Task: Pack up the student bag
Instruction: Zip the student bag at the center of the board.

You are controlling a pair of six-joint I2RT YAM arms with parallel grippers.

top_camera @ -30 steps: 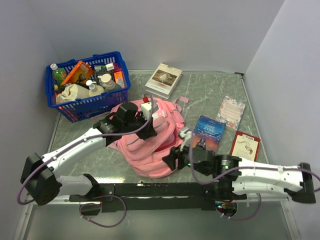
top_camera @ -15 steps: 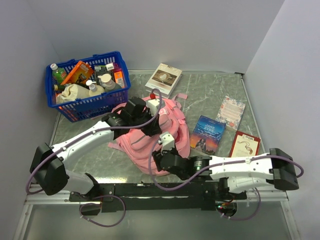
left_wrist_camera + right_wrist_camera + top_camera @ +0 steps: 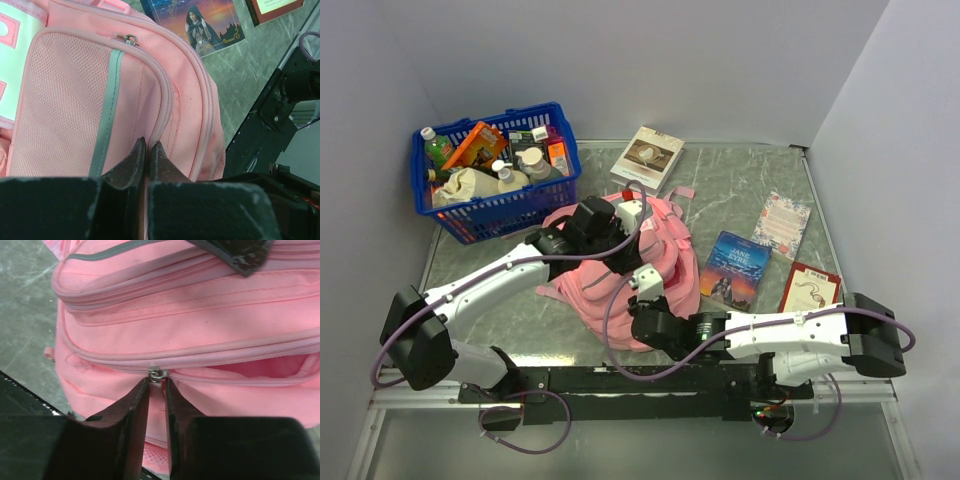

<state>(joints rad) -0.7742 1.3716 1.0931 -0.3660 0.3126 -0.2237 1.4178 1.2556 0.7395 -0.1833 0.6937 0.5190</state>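
On the marbled tabletop (image 3: 750, 185), the student bag (image 3: 668, 250) slumps at centre between both arms. The left tool (image 3: 147, 150) is pressed together on a fold of the bag's fabric. The right tool (image 3: 156, 384) stands nearly together around the zipper pull (image 3: 158, 374), though a firm bite cannot be confirmed. The likely risks are the tiny pull slipping from the tips, or the soft fabric bunching and jamming the zip if the pinched fold slides free.

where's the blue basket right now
Top view: the blue basket sits at the far left of the table, just beyond the student bag.
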